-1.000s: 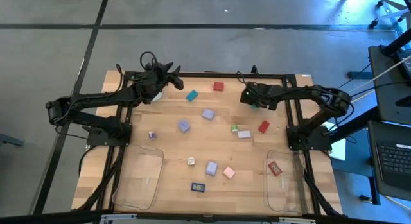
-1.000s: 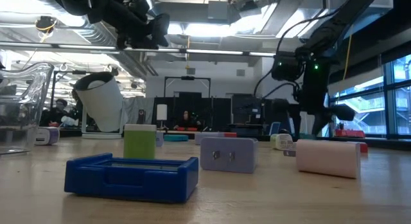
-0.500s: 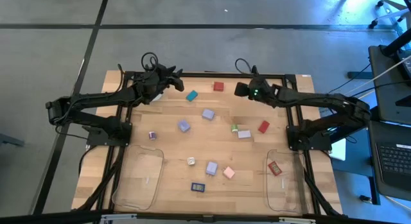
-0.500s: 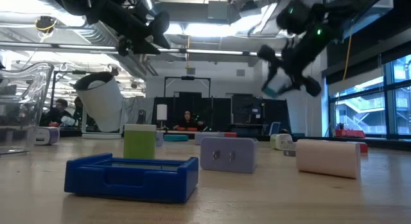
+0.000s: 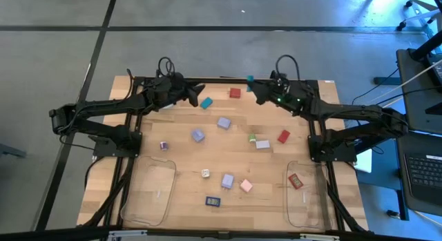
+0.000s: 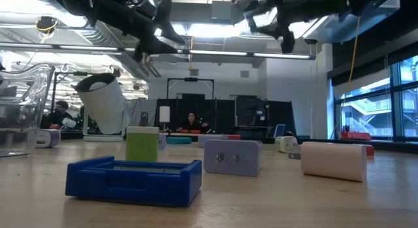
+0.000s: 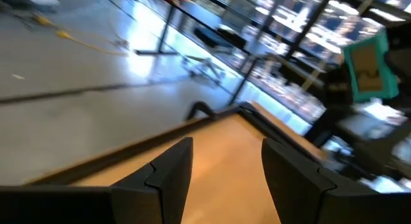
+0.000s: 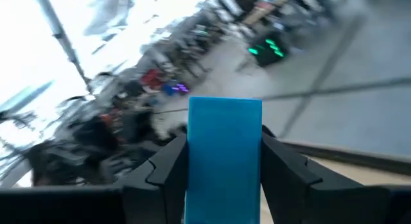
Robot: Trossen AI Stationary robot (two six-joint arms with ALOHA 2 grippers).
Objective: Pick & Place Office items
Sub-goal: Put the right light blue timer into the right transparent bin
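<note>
The left arm had edged a little to the right along the far side of the tabletop [image 5: 176, 130]. Its left pincer [image 5: 199, 89] hung in the air near a second teal piece [image 5: 206, 102], fingers partly apart with nothing between them, as the left wrist view [image 7: 225, 156] showed plainly.

Most of the office items lay unmoved on the wood: a lavender cube [image 5: 198, 136], a dark blue piece [image 5: 213, 201] near the front, a red block [image 5: 235, 93] at the far edge, a pink piece [image 5: 246, 186] and a red wedge [image 5: 283, 136]. The left clear tray [image 5: 131, 203] looked to hold nothing.

The real change was on the right. A second before, the right arm had been down over the tabletop just right of centre; it had since lifted and swung towards the far edge. The right pincer [image 5: 252, 84] was closed on a teal block [image 5: 250, 79], carried high above the far rail; the right wrist view showed that teal block [image 8: 225, 153] squarely between the two fingers. So one pick seemed complete, and the placing was still to come, probably into the right clear tray [image 5: 312, 206], where one red piece [image 5: 295, 180] already lay.

No brand, label or writing could be read on any piece
</note>
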